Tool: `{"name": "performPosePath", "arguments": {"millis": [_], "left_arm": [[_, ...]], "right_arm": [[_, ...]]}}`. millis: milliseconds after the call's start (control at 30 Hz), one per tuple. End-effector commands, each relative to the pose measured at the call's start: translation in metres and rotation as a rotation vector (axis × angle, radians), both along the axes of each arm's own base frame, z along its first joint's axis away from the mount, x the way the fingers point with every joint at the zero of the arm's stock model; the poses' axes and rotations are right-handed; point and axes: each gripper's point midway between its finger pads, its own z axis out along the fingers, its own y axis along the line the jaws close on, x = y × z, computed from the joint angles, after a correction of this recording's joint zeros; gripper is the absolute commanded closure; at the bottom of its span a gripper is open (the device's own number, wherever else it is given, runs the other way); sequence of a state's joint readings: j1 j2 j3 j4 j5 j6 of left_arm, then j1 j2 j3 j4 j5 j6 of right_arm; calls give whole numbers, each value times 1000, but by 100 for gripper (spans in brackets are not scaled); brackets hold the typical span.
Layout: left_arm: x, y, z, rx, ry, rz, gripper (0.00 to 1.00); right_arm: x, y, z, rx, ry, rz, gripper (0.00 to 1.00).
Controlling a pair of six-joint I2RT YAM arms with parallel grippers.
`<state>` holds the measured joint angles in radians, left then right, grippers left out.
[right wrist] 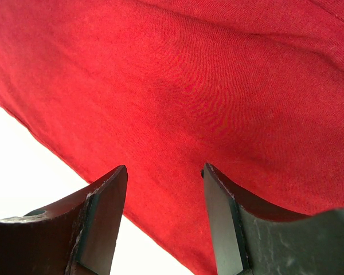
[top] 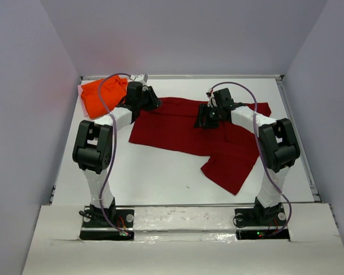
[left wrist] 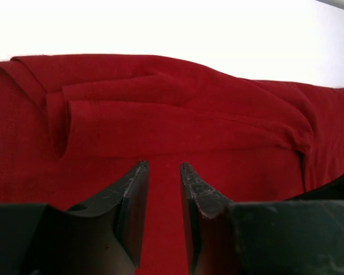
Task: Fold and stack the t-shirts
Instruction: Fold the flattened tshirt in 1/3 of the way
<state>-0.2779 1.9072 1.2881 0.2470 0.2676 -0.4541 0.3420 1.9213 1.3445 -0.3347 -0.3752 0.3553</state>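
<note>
The left gripper (left wrist: 163,166) stood slightly parted, pinching nothing, low over the crimson t-shirt (left wrist: 178,120); the right gripper (right wrist: 163,169) hung spread wide above the same cloth, empty; that shirt lay open and rumpled mid-table (top: 155,175); the orange t-shirt (top: 94,96) sat bunched in the far left corner; most folding and some stacking remained, I judged.

No text, label, brand or number can be read on the dark crimson cloth t-shirt (top: 172,132), the bright orange cloth t-shirt (top: 89,100) or the white table (top: 155,172).
</note>
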Motion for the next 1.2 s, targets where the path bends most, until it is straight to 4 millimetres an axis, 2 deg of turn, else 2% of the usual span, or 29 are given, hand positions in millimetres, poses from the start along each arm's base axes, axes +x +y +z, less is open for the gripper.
{"name": "performPosePath", "arguments": {"millis": [0, 267, 433, 567, 733, 867, 1167], "left_arm": [[7, 3, 19, -1, -56, 32, 62], [9, 37, -21, 105, 48, 191, 62], [12, 48, -50, 46, 124, 245, 61], [16, 52, -54, 74, 112, 250, 61], [30, 55, -49, 116, 89, 246, 61], [41, 51, -43, 126, 64, 224, 61], [58, 37, -42, 98, 50, 172, 60]], "right_arm": [[7, 9, 15, 31, -49, 25, 39], [5, 10, 17, 37, -49, 28, 39], [4, 10, 19, 38, -53, 31, 39], [4, 10, 20, 40, -56, 32, 39], [1, 16, 19, 53, -46, 50, 39], [0, 16, 18, 51, -43, 51, 39], [2, 17, 11, 47, -32, 52, 39]]}}
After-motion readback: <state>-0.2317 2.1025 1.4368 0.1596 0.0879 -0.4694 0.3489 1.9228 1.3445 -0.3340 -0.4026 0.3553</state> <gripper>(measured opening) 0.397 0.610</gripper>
